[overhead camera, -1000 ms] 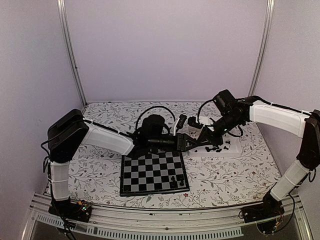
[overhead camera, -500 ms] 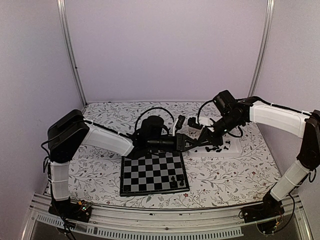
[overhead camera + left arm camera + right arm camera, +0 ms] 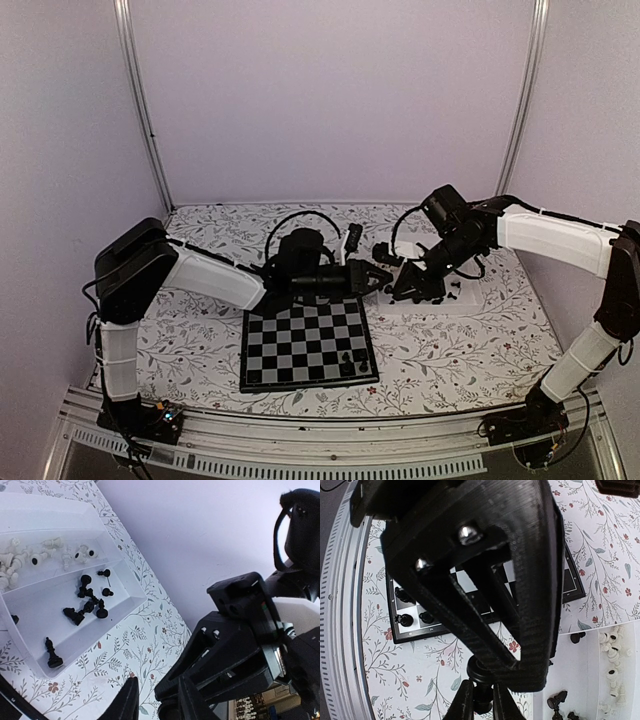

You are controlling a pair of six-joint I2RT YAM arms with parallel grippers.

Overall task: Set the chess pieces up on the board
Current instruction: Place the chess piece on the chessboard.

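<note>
White tray just beside board

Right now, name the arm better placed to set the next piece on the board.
Probably right. The right gripper is shut on a black piece, just beyond the board's far right corner. The left gripper hangs as near, but it holds nothing.

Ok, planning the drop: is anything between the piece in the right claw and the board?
Yes. The left claw sits just left of the right claw and its black chess piece, covering much of the line to the board.
</note>
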